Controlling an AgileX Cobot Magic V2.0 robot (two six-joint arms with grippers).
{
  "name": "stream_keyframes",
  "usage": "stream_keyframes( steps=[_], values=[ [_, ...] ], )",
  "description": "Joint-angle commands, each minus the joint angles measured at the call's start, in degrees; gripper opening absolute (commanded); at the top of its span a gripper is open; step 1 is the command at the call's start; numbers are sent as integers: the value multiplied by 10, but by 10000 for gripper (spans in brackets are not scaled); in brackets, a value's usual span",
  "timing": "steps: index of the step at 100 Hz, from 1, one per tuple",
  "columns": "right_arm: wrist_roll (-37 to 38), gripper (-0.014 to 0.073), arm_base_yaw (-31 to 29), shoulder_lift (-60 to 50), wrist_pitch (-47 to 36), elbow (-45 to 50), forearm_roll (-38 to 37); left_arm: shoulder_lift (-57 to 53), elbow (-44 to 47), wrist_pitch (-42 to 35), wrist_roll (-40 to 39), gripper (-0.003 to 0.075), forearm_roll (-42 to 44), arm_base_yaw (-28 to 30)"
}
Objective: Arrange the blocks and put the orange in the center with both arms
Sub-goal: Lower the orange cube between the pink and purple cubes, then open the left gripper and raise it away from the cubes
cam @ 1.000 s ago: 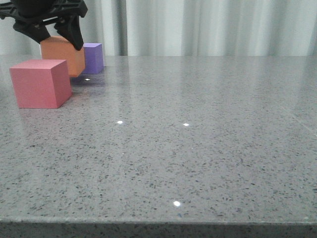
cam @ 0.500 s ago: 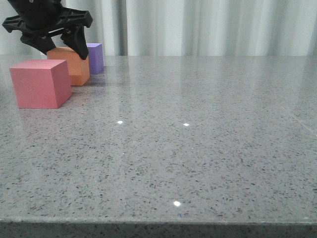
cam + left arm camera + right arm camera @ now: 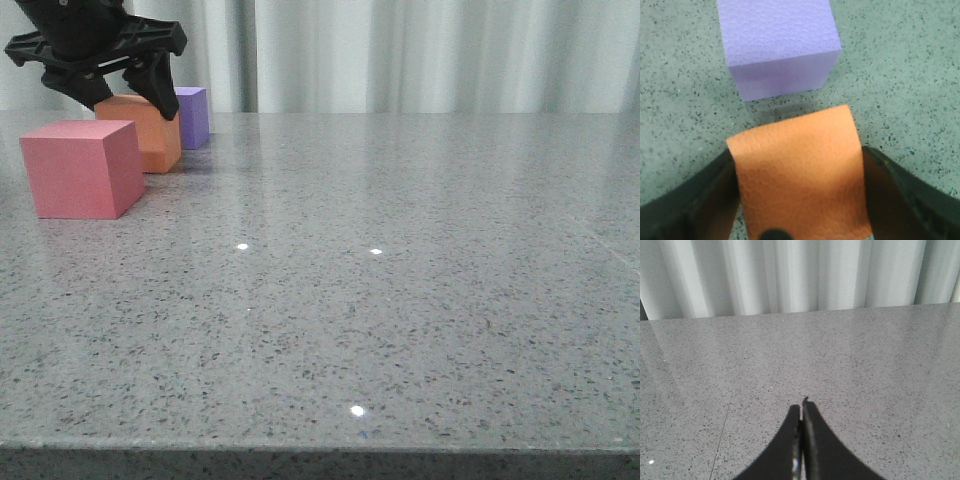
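Note:
The orange cube rests on the grey table at the far left, between the red-pink cube in front of it and the purple cube behind it. My left gripper comes down over the orange cube with a black finger on each side, shut on it. In the left wrist view the orange cube fills the space between the fingers of the left gripper, and the purple cube lies just beyond it with a small gap. My right gripper is shut and empty above bare table.
A pale curtain hangs behind the table's far edge. The table's front edge runs along the bottom of the front view. The three cubes stand close together at the far left.
One second ago the orange cube hung above the table in my left gripper. It came down onto the table between the other two cubes. Nothing has moved in the last half second.

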Motion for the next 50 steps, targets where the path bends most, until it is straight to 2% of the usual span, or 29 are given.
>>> stream_keyframes(
  steps=[1, 10, 22, 27, 50],
  values=[
    [-4, -69, -5, 2, -49, -15, -9, -25, -16, -18, -1, 392, -8, -1],
    [-4, -69, -5, 2, -49, -15, -9, -25, -16, -18, -1, 454, -8, -1],
    [-4, -69, -5, 2, -49, -15, -9, -25, -16, -20, -1, 651, -9, -1],
    [-4, -69, -5, 2, -49, -15, -9, -25, -16, -20, -1, 701, -10, -1],
    [-4, -69, -5, 2, -49, -15, -9, -55, -17, -30, -1, 668, -14, -1]
  ],
)
